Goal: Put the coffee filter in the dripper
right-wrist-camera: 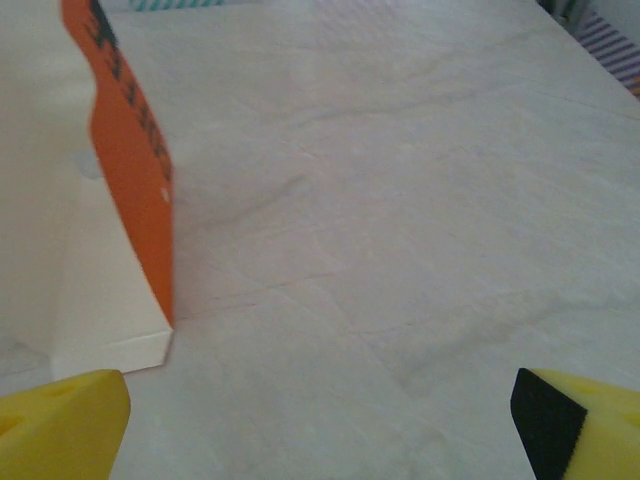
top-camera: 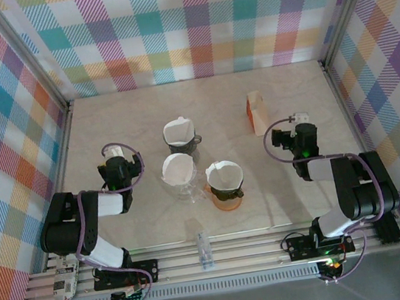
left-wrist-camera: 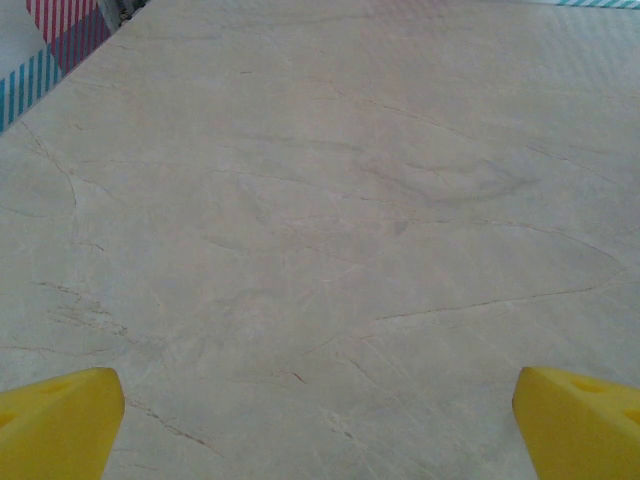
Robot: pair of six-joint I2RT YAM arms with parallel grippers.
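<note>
Progress check, going by the overhead view: white paper coffee filters (top-camera: 179, 130) seemed to already be sitting in all three cones. There was one in the dark grey dripper (top-camera: 187, 149) at the back, one in the clear glass dripper (top-camera: 182, 187) in the middle, and one in the orange-based dripper (top-camera: 228, 200) nearest the arms. All three were bunched together in the centre of the pale marbled tabletop (top-camera: 120, 113). I couldn't tell from up there how well each paper was seated.

Your left end effector (left-wrist-camera: 320, 425) was spread wide and holding nothing, with just bare tabletop under it, off to the left of the drippers. Your right end effector (right-wrist-camera: 320, 425) was the same, wide and empty. It was parked just beside the upright orange and cream cardboard box (right-wrist-camera: 125, 160), which I'd guess was the filter pack, well to the right of the drippers.

So my read was one of two things. Either the job was basically done, or you hadn't picked a fresh filter yet. Nothing was in hand or mid-transfer, so if a filter was left to place, the whole fetch and drop was ahead of you.
</note>
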